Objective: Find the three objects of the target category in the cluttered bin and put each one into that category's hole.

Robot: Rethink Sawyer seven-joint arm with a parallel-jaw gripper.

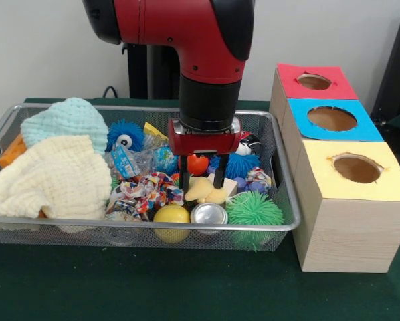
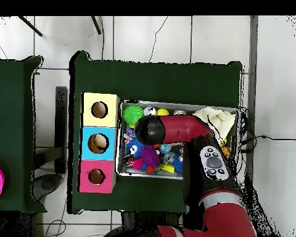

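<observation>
Gripper (image 1: 204, 175) hangs low inside the wire bin (image 1: 280, 167), fingers apart astride what looks like a pale yellow toy (image 1: 198, 164); best close gently, lift straight.

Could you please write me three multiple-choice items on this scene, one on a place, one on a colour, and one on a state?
1. Where does the gripper hang?
A. over the bin
B. over the blue hole
C. beside the boxes

2. What colour is the top of the box at the front end of the row in the front view?
A. red
B. green
C. yellow

3. How are the fingers?
A. shut on a ball
B. open, holding nothing
C. shut on a cloth

Key: 1 A, the gripper is down among the toys in the bin; 2 C, the row runs red, blue, yellow toward the front; 3 B, the two fingers stand apart with nothing gripped.
</observation>
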